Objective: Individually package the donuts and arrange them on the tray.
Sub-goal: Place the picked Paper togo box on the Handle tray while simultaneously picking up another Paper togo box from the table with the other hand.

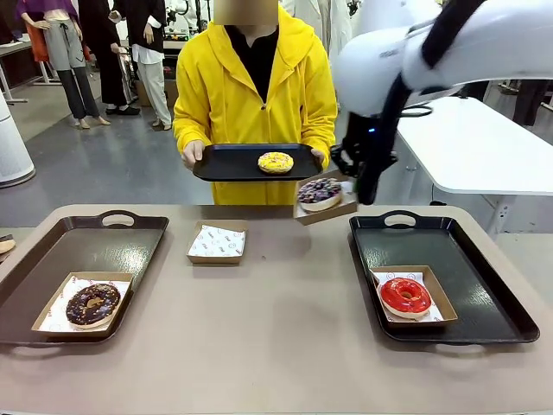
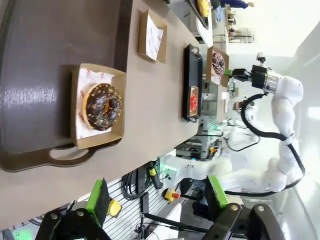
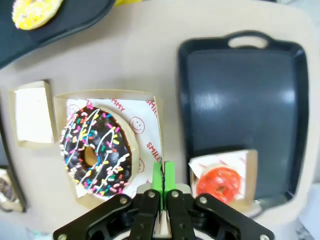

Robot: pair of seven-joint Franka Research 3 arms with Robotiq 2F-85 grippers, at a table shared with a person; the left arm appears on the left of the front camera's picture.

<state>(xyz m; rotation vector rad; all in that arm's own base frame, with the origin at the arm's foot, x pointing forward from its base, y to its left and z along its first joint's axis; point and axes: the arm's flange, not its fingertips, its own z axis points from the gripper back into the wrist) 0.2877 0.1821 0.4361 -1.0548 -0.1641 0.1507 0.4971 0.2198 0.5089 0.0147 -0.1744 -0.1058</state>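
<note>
Closest to the lens, the right gripper [image 3: 163,172] has its green pads pressed together on the near rim of a shallow cardboard box [image 3: 107,93], which juts out to the left of the pads in the right wrist view and hangs clear of the table [image 1: 276,328].

Below this gripper, the black tray [image 1: 467,259] lies ahead and to the right of its fingers. The brown tray [image 1: 86,242] sits well apart from it, at the table's other end. A person in a yellow hooded top [image 1: 251,78] holds a third, smaller black tray [image 1: 229,160] in both hands, beyond and above the held box.

Among the boxes, the held one is paper-lined and carries the chocolate donut with coloured sprinkles [image 3: 100,150]. A second box [image 1: 442,294] rests in the near part of the black tray, just right of the pads in the right wrist view, and holds the glossy red donut [image 1: 419,301]. A third box [image 1: 126,298], in the brown tray's near corner, holds the dark donut with white sprinkles [image 1: 79,309]. An empty lined box [image 1: 217,243] stands on the bare table between the trays. The yellow-iced donut [image 1: 268,162] lies unboxed on the person's tray.

The left gripper [image 2: 157,200] has its fingers wide apart with nothing between them; the brown tray and its boxed donut lie ahead of it.
</note>
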